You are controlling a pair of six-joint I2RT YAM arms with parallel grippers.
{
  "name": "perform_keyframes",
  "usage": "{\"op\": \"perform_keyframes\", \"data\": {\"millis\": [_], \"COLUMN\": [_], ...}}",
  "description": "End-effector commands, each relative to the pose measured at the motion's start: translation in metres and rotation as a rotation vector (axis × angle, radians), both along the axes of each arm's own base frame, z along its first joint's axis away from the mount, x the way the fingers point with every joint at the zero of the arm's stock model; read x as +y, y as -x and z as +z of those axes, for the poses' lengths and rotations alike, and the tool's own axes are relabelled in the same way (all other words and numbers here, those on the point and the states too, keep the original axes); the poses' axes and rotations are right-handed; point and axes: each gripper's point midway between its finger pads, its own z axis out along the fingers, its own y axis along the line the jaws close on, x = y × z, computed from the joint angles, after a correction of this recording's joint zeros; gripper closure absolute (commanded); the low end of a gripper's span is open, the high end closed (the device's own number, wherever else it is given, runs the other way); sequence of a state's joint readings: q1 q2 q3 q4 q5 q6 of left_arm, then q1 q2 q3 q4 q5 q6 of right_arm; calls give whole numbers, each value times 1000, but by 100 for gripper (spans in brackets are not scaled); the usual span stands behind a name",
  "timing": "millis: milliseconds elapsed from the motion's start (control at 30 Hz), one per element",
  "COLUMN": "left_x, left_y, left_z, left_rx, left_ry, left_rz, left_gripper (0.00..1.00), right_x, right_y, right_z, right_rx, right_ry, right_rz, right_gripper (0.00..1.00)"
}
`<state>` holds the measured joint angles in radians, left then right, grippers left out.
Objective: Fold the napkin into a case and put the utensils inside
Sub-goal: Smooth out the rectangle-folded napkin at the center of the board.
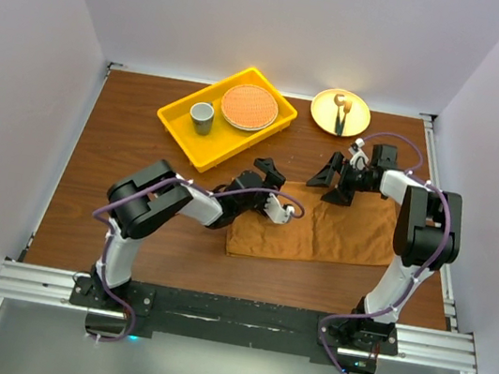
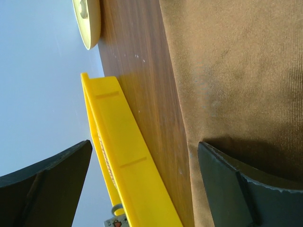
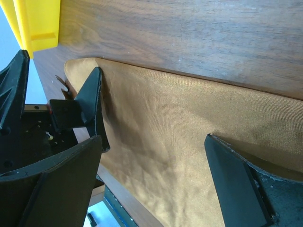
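We record the napkin (image 1: 319, 227) lying flat on the desk (image 1: 93, 153) as a wide oblong, between the two arms and just in front of the tray (image 1: 175, 126). The left gripper (image 1: 269, 173) sits at the napkin's far left corner, turned on its side. Its fingers (image 2: 227, 189) are spread wide and hold nothing: one is low over the cloth, the other is out in the air on the tray side. The right gripper (image 1: 331, 183) hangs over the napkin's far edge near the middle. Its fingers (image 3: 241, 189) are likewise spread and empty, with cloth showing beneath the gap. In the right wrist view one left finger stands at the napkin's corner; we cannot tell whether it touches the cloth. The utensils (image 1: 341, 111) lie on a yellow plate (image 1: 363, 120) near the far edge of the desk, well apart from the napkin and too small to tell apart. The tray holds a grey cup (image 1: 202, 117) and an orange plate (image 1: 249, 107).
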<state>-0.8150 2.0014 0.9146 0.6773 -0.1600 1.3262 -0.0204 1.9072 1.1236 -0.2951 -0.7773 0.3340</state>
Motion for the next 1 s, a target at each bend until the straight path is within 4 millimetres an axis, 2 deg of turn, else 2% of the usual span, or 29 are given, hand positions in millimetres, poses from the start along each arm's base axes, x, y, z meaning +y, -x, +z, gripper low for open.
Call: {"op": "perform_keyframes", "data": {"millis": [0,133,200,467,600,733,800,833,867,900,933,967], "left_x": [8,16,22,45,53,55,49,39,34,28,11,8], "left_y": [6,12,15,13,16,17,14,7,7,3,-8,-6], "left_z": [0,5,1,4,3,10,27,48,52,65,100,98], "left_rx": [-11,10,23,68,92,90,69,53,100,119,110,186], "left_ry": [8,21,11,21,12,31,76,124,159,198,276,298], "left_rz": [18,30,36,78,83,84,81,72,86,96,86,106], "left_gripper": [0,0,0,0,0,0,0,0,0,0,0,0], "right_x": [-16,-20,-22,-24,-25,-23,-16,-13,-9,-2,3,5], "right_y": [4,7,7,9,10,8,4,0,-6,-9,-11,-21], "right_z": [-33,-39,-42,-47,-48,-43,-32,-22,-8,5,19,36], "right_rx": [56,70,75,88,86,71,48,20,-15,-45,-78,-125], "right_ry": [121,152,162,181,184,175,128,106,75,34,17,6], "right_rz": [-31,-31,-35,-33,-29,-25,-8,-2,8,32,52,65], "right_gripper": [4,4,4,4,4,4,4,4,6,7,8,8]}}
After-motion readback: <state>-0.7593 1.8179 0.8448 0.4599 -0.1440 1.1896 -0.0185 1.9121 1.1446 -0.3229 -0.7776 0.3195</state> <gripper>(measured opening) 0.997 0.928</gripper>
